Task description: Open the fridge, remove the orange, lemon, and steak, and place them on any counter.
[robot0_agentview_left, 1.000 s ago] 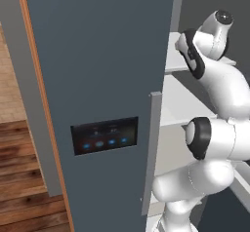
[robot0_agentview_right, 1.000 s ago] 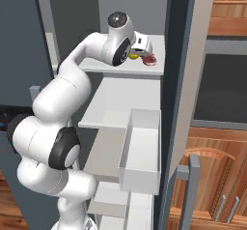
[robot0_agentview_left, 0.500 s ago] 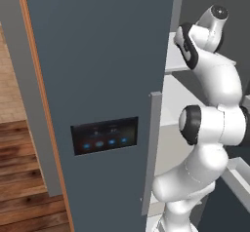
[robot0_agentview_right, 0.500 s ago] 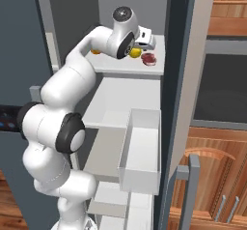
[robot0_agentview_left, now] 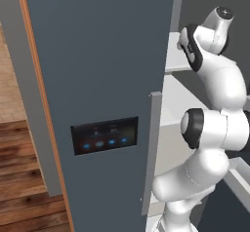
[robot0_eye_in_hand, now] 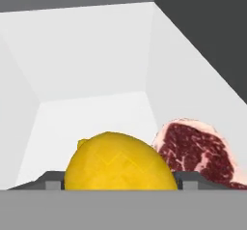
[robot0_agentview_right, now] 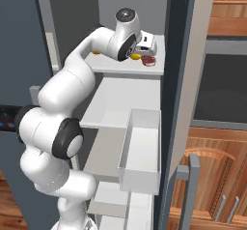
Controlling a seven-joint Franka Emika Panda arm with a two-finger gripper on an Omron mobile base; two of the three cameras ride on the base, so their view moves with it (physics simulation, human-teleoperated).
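The fridge (robot0_agentview_left: 97,55) stands open, and my arm reaches onto its top white shelf (robot0_agentview_right: 120,68). There the yellow lemon (robot0_eye_in_hand: 120,164) lies between my gripper's (robot0_eye_in_hand: 119,184) two fingertips (robot0_eye_in_hand: 54,183), which stand wide apart on either side of it, so the gripper is open. Just right of the lemon lies the dark red steak (robot0_eye_in_hand: 195,150), touching or nearly touching it. From the right base view, the gripper (robot0_agentview_right: 143,50) hangs over the lemon (robot0_agentview_right: 136,56), with the steak (robot0_agentview_right: 149,60) beside it. A sliver of the orange (robot0_agentview_right: 96,53) peeks out behind my forearm.
The shelf's back and side walls close in around the hand. An empty white door bin (robot0_agentview_right: 142,151) sticks out below on the right. The left door bears a lit control panel (robot0_agentview_left: 105,136) and a grey handle (robot0_agentview_left: 151,153). Brown cabinets (robot0_agentview_right: 217,176) stand to the right.
The hand has swung a little right along the top shelf and come down around the lemon. The elbow has shifted with it. Lemon, steak and orange lie where they were.
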